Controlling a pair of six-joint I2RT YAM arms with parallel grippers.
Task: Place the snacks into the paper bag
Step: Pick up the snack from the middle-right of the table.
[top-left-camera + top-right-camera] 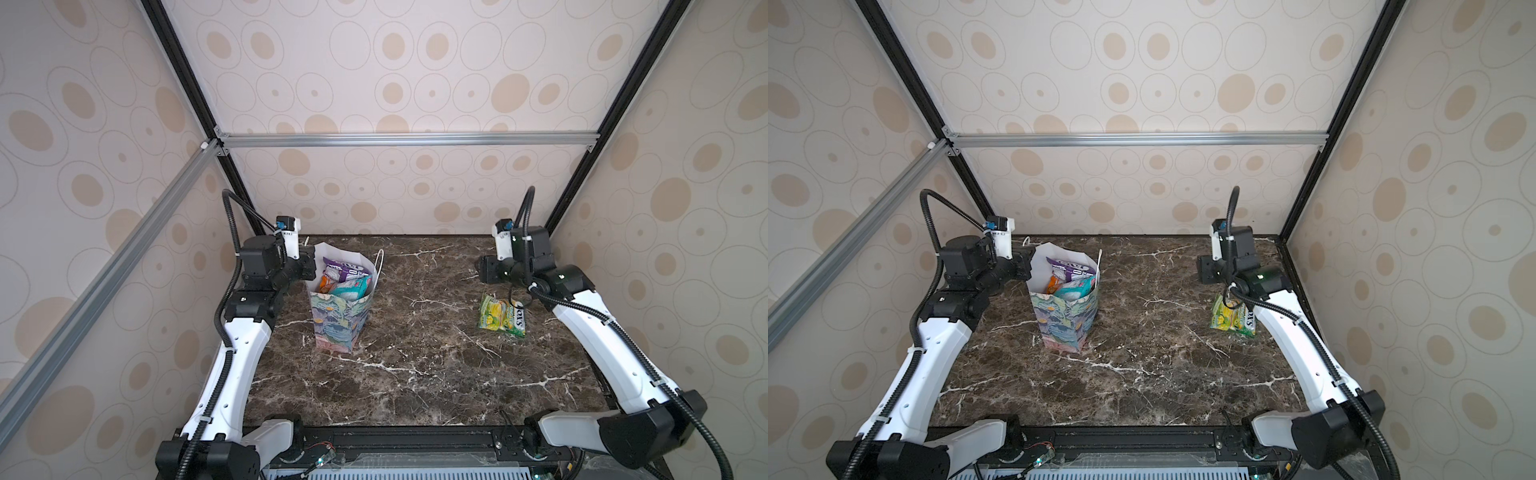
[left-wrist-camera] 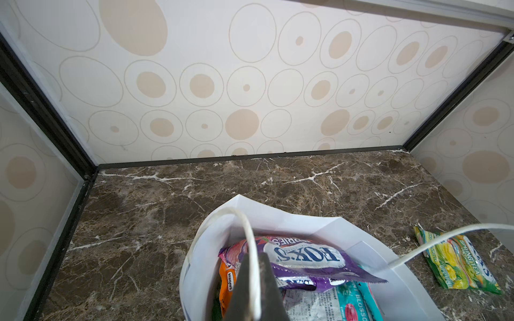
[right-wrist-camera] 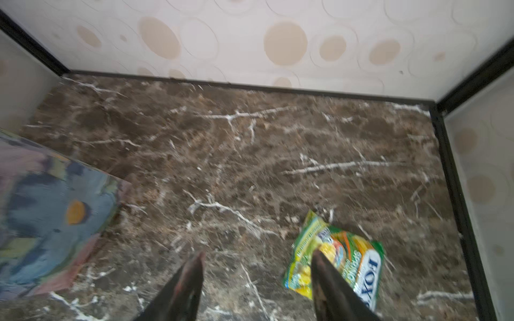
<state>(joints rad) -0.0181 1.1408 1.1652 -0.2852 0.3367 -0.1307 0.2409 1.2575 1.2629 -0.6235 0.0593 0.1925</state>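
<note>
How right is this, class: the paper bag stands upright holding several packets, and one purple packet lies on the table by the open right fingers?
Only the colour is wrong: the packet on the table is green and yellow, as the right wrist view shows. The paper bag does stand upright holding several packets; the right fingers are open.

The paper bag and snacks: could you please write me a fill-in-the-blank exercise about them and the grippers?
The loose packet on the table, outside the paper bag, is ___.
The FOX'S packet topmost in the bag is ___.
Its cord handle is pinched by the left gripper, while the right gripper stands ___.
Missing: green; purple; open.
</note>
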